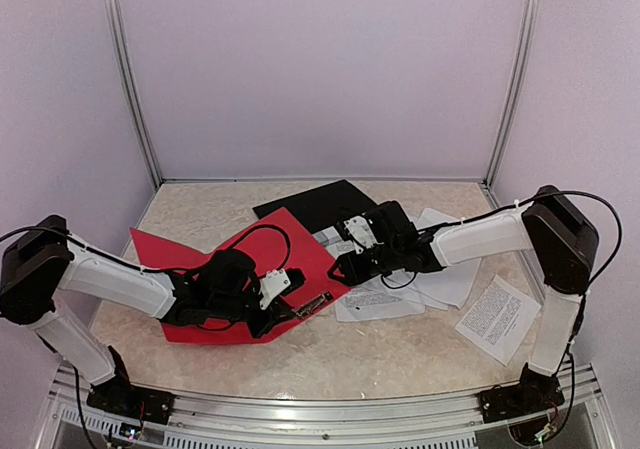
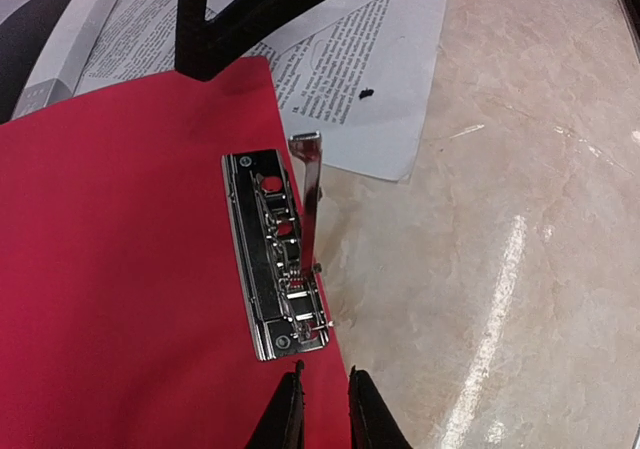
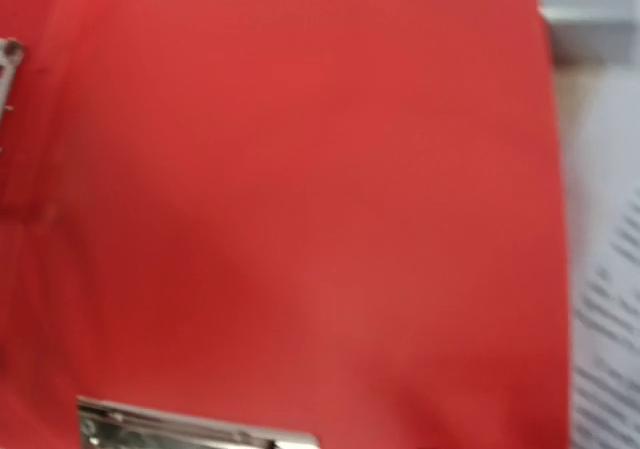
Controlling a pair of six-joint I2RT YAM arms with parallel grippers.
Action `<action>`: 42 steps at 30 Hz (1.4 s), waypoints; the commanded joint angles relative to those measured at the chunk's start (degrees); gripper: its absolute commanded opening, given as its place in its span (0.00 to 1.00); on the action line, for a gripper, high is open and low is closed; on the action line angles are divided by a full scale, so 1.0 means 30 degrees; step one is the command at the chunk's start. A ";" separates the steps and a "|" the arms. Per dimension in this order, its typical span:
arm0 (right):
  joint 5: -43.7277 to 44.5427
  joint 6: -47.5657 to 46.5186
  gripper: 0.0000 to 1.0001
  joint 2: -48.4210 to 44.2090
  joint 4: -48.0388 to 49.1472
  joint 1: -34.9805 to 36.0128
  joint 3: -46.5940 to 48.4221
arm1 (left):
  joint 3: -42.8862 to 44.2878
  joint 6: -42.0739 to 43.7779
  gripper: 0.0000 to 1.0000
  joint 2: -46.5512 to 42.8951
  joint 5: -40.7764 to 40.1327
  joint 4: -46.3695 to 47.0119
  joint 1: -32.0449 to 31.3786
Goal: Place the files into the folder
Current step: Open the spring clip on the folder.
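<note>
Pale lilac walls around a marbled worktop (image 1: pixel 400 354), with the red folder (image 1: pixel 190 254) lying open left of centre. The files (image 1: pixel 385 299) sit fanned just right of it under my right arm, so that arm's nearer; one sheet (image 1: pixel 495 314) lies apart, further right. The left tool (image 2: pixel 326 409) is nearly pressed together at the folder's edge, and I can't tell if it's biting. The metal clip (image 2: pixel 275 269) runs lengthwise straight ahead of it, lever (image 2: pixel 310 184) up. The right tool (image 1: pixel 345 266) is at the folder's right edge; it's partly open. The print's too small to read, no brands.
</note>
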 commanded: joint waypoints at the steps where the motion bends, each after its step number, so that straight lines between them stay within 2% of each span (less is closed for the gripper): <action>1: -0.0444 -0.0628 0.38 0.0652 -0.0664 0.0284 0.0690 | -0.0889 -0.0598 0.15 -0.0910 -0.0974 -0.1302 -0.0124; 6: -0.0849 -0.0857 0.38 0.1240 -0.1192 0.0561 0.1232 | -0.1294 -0.0564 0.23 -0.1750 -0.1283 -0.0624 -0.0134; 13: -0.0280 -0.0451 0.29 0.0584 -0.1603 0.1338 0.0077 | -0.0572 -0.0862 0.37 -0.1418 -0.1851 -0.0429 -0.0126; 19: 0.0254 -0.0493 0.25 0.0288 -0.2146 0.2203 0.0131 | -0.0236 -0.0952 0.47 -0.1592 -0.3274 -0.0513 -0.0130; 31: 0.1475 -0.0623 0.24 0.0186 -0.3021 0.3730 0.1285 | 0.0164 -0.2480 0.57 -0.1997 -0.5250 -0.1619 -0.0121; 35: 0.1687 -0.0689 0.24 0.0760 -0.3207 0.4037 0.2006 | -0.0020 -0.3171 0.61 -0.2871 -0.6826 -0.2235 -0.0126; 42: 0.1874 -0.0766 0.24 0.1774 -0.3534 0.4442 0.3325 | -0.0190 -0.4277 0.63 -0.4021 -0.8881 -0.3216 -0.0104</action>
